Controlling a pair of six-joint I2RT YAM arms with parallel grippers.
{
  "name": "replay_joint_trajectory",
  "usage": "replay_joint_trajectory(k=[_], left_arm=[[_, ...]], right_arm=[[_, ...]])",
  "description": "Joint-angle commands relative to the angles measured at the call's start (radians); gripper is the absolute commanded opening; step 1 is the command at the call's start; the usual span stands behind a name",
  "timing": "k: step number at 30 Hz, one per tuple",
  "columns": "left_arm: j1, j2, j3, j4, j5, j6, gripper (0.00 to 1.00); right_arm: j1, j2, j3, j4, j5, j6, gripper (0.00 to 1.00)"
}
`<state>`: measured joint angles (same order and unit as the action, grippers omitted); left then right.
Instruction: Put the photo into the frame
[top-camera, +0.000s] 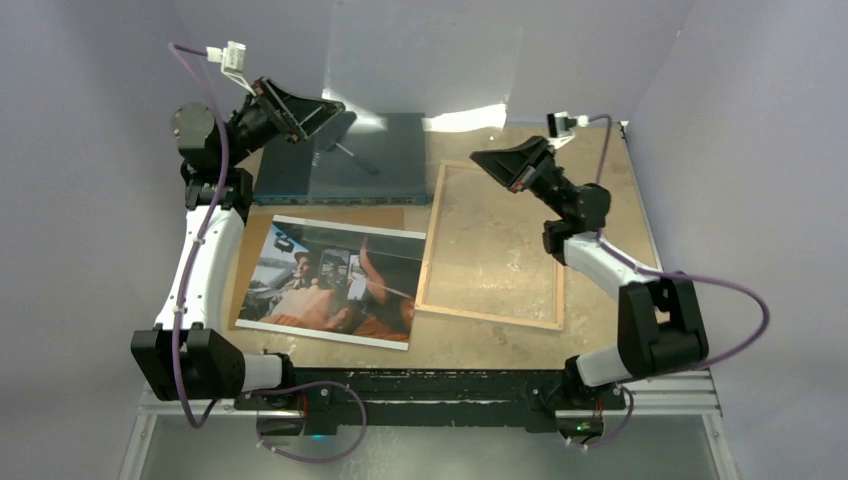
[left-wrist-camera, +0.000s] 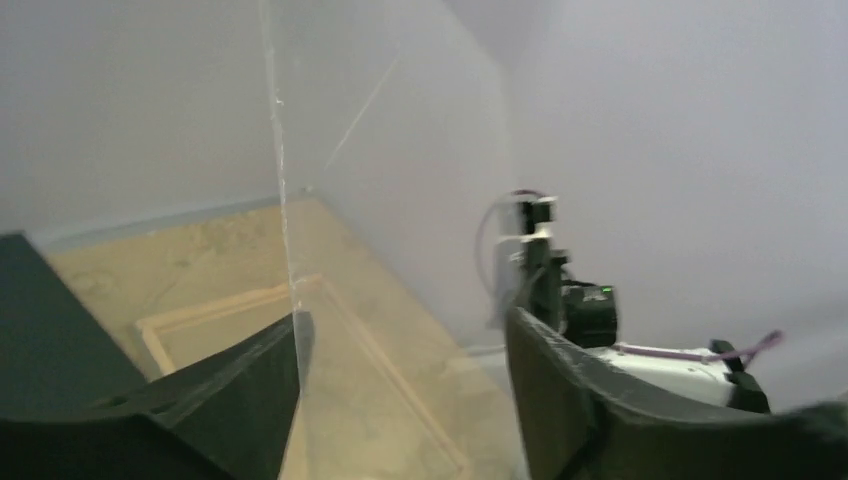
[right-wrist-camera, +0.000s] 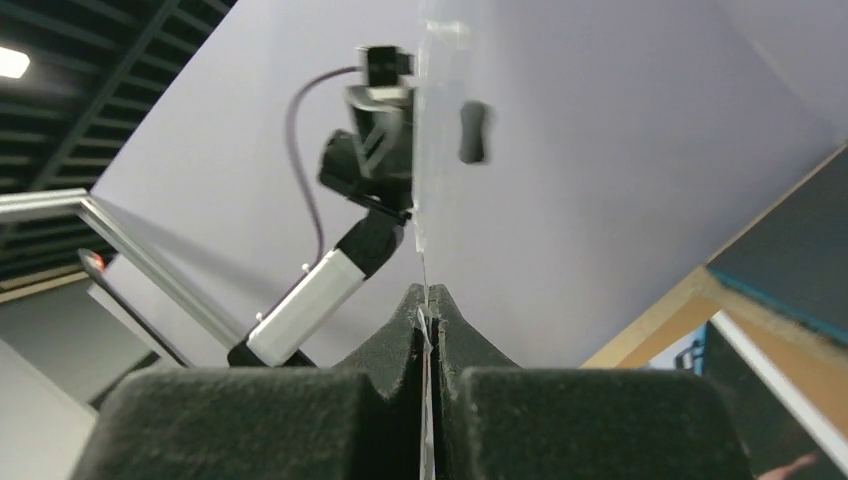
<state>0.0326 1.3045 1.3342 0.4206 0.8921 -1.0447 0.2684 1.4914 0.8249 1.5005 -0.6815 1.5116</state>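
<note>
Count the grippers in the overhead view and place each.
2. The left gripper hangs open above the dark box at back left; the right gripper, over the frame, pinches a clear pane. None hidden.

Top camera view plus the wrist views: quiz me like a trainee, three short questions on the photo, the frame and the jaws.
1. True or false: the glossy rectangular photo print already sits inside the thin-railed wooden rectangular frame.
2. Which arm's jaws pinch the clear thin sheet? A left, B right.
3. Fill in: the photo print lies face ____.
Key: 1 false; 2 B; 3 up.
</note>
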Motion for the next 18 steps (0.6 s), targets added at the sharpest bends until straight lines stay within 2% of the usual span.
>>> replay_joint_trajectory(k=[1, 3, 6, 8, 10, 12, 14, 16, 18], left_arm=[[0.022, 0.063, -0.029, -0.325, 0.015, 0.326, 0.79], [0.02, 0.086, -0.007, -0.557, -0.067, 0.539, 0.85], [0.02, 0.155, 0.029, -0.778, -0.236, 0.738, 0.89], [0.019, 0.189, 0.035, -0.855, -0.333, 0.843, 0.91], [0.017, 0.214, 0.03, -0.896, -0.383, 0.921, 0.92], [0.0, 0.235, 0.032, -0.942, -0.42, 0.985, 0.93], [-0.051, 0.266, 0.057, -0.994, -0.532, 1.075, 0.94], [-0.105, 0.313, 0.097, -1.047, -0.645, 1.127, 0.95], [-0.123, 0.357, 0.141, -1.083, -0.67, 1.142, 0.96]], right_arm=[[-0.105, -0.203, -0.021, 0.093, -0.054, -0.064, 0.0], [-0.146, -0.26, -0.046, -0.053, -0.119, -0.082, 0.0], [-0.197, -0.35, -0.087, -0.296, -0.209, -0.154, 0.0], [-0.214, -0.42, -0.076, -0.646, -0.229, -0.321, 0.0], [-0.218, -0.475, -0.054, -0.929, -0.216, -0.476, 0.0], [-0.224, -0.501, -0.037, -1.114, -0.205, -0.569, 0.0], [-0.24, -0.508, -0.009, -1.295, -0.163, -0.668, 0.0], [-0.251, -0.509, -0.018, -1.363, -0.103, -0.692, 0.0], [-0.265, -0.493, -0.042, -1.379, -0.096, -0.679, 0.0]])
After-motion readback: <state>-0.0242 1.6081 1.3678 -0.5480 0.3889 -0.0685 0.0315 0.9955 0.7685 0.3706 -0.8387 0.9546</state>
